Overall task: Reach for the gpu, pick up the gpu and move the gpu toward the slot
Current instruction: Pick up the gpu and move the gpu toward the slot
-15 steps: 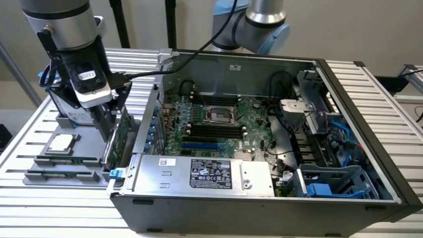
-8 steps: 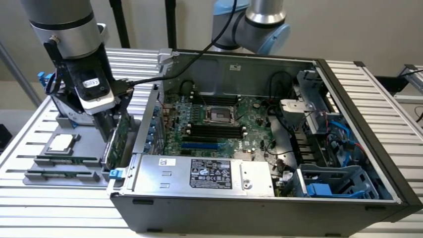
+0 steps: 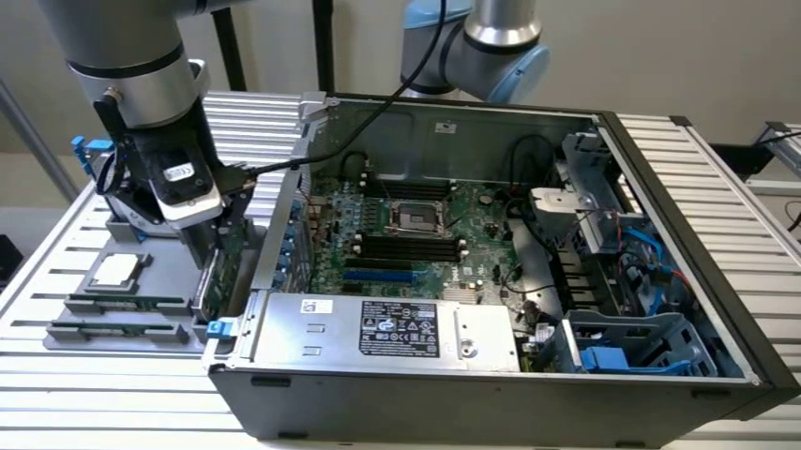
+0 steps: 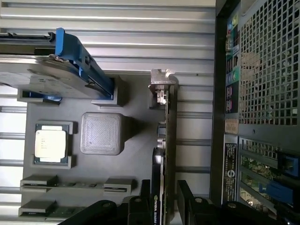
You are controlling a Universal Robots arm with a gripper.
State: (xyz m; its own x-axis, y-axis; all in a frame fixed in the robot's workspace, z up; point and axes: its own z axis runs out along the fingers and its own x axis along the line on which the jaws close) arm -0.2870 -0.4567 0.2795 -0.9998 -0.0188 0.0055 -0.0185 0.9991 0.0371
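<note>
- The tool (image 3: 206, 248) (image 4: 164, 197) hangs over the gpu (image 3: 216, 272) (image 4: 169, 140), just outside the computer case (image 3: 501, 394) (image 4: 262, 70), at the wall that faces the parts tray (image 3: 75, 333) (image 4: 136, 154).
- Its jaws stand apart, one on each side of the card's upper edge, with the card between them.
- The gpu stands on edge in the tray, running alongside that case wall and close to it, its silver bracket at the end away from the tool.
- Farther from the case on the same tray lie a processor chip (image 3: 115, 270) (image 4: 50, 144), two memory sticks (image 3: 126, 303) (image 4: 70, 185) and a drive with blue rails (image 4: 47, 77).
- Case and tray rest on the ribbed metal bench (image 3: 113, 394) (image 4: 117, 28).
</note>
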